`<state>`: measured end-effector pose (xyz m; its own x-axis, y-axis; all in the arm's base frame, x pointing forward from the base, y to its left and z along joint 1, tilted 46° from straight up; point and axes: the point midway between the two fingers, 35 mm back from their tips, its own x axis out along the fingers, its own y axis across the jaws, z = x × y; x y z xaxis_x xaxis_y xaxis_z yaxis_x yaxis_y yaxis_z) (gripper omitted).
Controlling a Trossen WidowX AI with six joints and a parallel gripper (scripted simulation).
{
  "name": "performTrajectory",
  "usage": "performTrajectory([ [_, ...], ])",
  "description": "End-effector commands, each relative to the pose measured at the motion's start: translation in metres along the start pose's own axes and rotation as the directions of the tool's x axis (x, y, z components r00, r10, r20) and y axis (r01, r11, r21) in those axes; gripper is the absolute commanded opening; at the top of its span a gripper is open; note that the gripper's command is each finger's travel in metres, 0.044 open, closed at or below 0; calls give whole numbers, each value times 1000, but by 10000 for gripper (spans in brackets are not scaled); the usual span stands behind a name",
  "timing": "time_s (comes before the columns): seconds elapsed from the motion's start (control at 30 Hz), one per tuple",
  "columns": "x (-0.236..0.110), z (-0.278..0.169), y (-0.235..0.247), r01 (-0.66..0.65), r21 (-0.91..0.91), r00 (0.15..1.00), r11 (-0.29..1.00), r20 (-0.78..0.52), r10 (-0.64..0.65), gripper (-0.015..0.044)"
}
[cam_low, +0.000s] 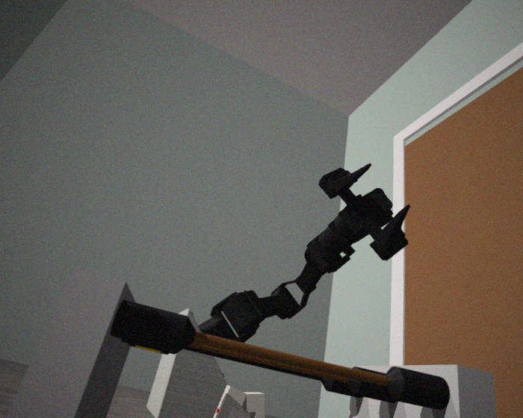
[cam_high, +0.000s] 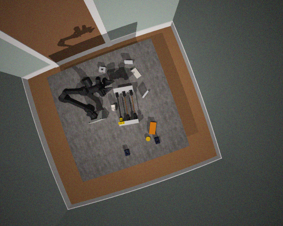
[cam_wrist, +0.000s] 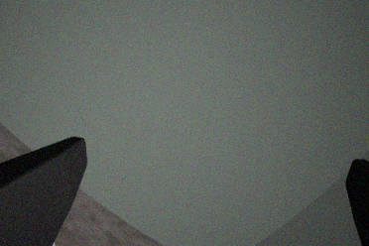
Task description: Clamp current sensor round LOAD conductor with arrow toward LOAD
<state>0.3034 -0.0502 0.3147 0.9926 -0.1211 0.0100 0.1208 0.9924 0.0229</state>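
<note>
A small white object (cam_high: 113, 107) (cam_low: 254, 398), seemingly the open sensor, stands left of the conductor rack; a red mark shows beside it in the exterior view. Its jaws and arrow are too small to read. Three conductors run between two white end blocks (cam_high: 116, 91) (cam_high: 134, 122). The leftmost, a black conductor (cam_high: 119, 107), ends at a yellow tag (cam_high: 121, 119) and a yellow label (cam_high: 121, 123), seemingly the LOAD marker. My gripper (cam_high: 112, 84) (cam_low: 389, 185) (cam_wrist: 222, 165) is wide open and empty, raised well above the table. The wrist view shows mostly wall.
A white square piece with a dark hole (cam_high: 102, 69) and white blocks (cam_high: 128, 61) (cam_high: 136, 72) lie toward the back. A thin white panel (cam_high: 145, 94) is right of the rack. An orange block (cam_high: 152, 128), yellow disc (cam_high: 148, 139) and dark blue pieces (cam_high: 127, 152) (cam_high: 157, 140) lie in front.
</note>
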Motion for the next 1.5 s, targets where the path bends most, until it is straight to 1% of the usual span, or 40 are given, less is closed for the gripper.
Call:
performTrajectory([
  [0.0,6,7,49,-116,-21,992,993,36,117,440],
  [0.23,8,5,51,-119,-24,992,993,27,120,440],
  [0.27,12,-3,47,-114,-31,994,993,-6,114,440],
  [0.33,26,-29,35,-97,-50,988,994,-123,90,440],
  [0.43,41,-74,11,-78,-61,949,995,-310,55,440],
  [0.53,47,-119,-15,-61,-44,876,997,-482,32,440],
  [0.6,45,-150,-32,-50,-16,804,999,-593,31,440],
  [0.73,30,-207,-64,-9,82,633,997,-771,69,440],
  [0.83,11,-244,-83,45,184,499,982,-856,138,440],
  [0.93,-15,-277,-98,127,310,368,942,-897,245,440],
  [1.0,-34,-295,-105,197,402,295,894,-894,337,440],
  [1.1,-61,-315,-111,316,536,225,783,-844,487,440],
  [1.13,-68,-319,-112,348,569,216,745,-822,527,440],
  [1.2,-73,-322,-112,374,594,212,712,-802,558,440],
  [1.47,-73,-322,-112,374,594,212,712,-802,558,440],
])
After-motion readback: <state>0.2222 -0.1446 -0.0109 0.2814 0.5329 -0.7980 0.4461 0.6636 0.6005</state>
